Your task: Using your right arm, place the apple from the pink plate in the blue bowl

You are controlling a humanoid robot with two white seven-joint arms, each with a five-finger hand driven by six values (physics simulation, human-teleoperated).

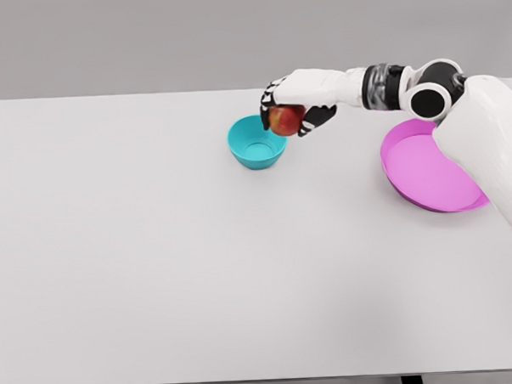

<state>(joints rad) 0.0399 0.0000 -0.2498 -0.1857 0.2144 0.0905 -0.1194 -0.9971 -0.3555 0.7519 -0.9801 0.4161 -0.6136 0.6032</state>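
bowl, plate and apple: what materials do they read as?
Blue bowl: matte plastic-like, uniform teal with soft shading, no glare. Pink plate: same look, flat magenta, thin rim. Apple, held in the right hand: red-yellow mottled skin, dull sheen. All simulator renders, so the materials are guesses.

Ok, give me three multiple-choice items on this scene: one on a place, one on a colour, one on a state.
1. Where is the apple?
A. On the pink plate
B. In the right hand, at the bowl's right rim
C. On the table

2. What colour is the bowl?
A. Blue-teal
B. Yellow
C. Red

3. What state is the pink plate in?
A. Stacked with fruit
B. Upside down
C. Empty

Key: 1 B, the right hand has its fingers around the apple; 2 A, the bowl is blue-teal; 3 C, nothing lies on it.
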